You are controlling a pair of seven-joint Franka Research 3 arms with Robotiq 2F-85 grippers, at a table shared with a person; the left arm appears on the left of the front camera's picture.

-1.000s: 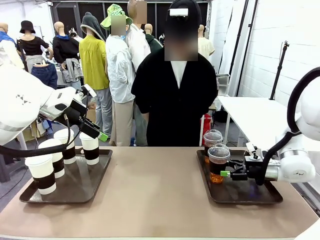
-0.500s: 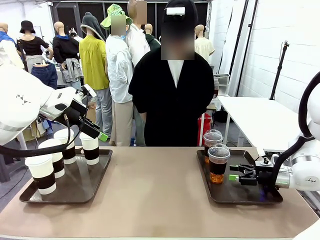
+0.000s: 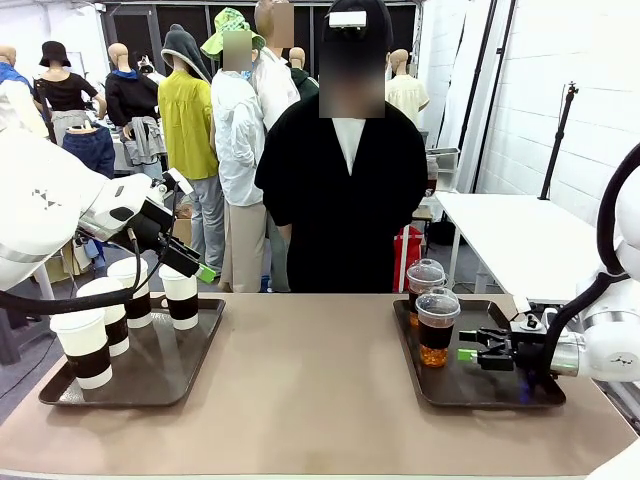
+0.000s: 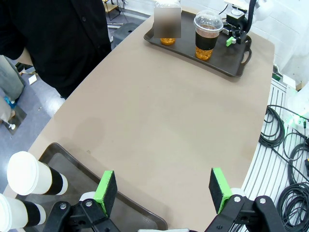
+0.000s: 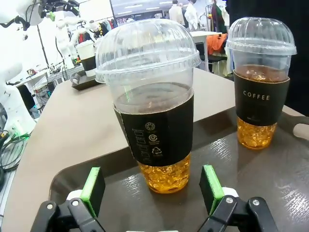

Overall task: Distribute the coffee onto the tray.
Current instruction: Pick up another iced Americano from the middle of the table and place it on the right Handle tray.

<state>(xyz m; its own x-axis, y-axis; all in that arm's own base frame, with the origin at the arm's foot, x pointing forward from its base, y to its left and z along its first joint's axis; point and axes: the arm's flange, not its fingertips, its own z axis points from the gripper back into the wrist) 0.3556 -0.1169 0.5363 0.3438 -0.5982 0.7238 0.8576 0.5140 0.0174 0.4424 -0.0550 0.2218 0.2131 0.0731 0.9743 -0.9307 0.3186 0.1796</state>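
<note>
On the counter [image 3: 320, 390] sit two dark trays. The left tray [image 3: 160, 375] carries four white paper cups with dark sleeves: one at the front [image 3: 82, 347], a second behind it [image 3: 105, 313], a third farther back [image 3: 131, 290] and a fourth [image 3: 181, 295] near the tray's far right corner. The left hand [image 3: 190, 262] hangs above that fourth cup, its green pads spread apart and pinching nothing; in the left wrist view its fingers [image 4: 105, 192] stand wide over the tray's edge and the bare counter.

The right tray [image 3: 485, 385] holds two clear dome-lidded cups of brown drink, each with a dark sleeve. The nearer cup [image 3: 437, 326] stands toward the tray's front left, the other cup [image 3: 425, 280] just behind it. The right hand [image 3: 470, 353] is low over the tray, just beside the nearer cup and apart from it, its fingers spread and empty. In the right wrist view the nearer cup [image 5: 153, 104] stands ahead of the open pads. A person in black [image 3: 345, 200] stands at the far side of the counter.
</note>
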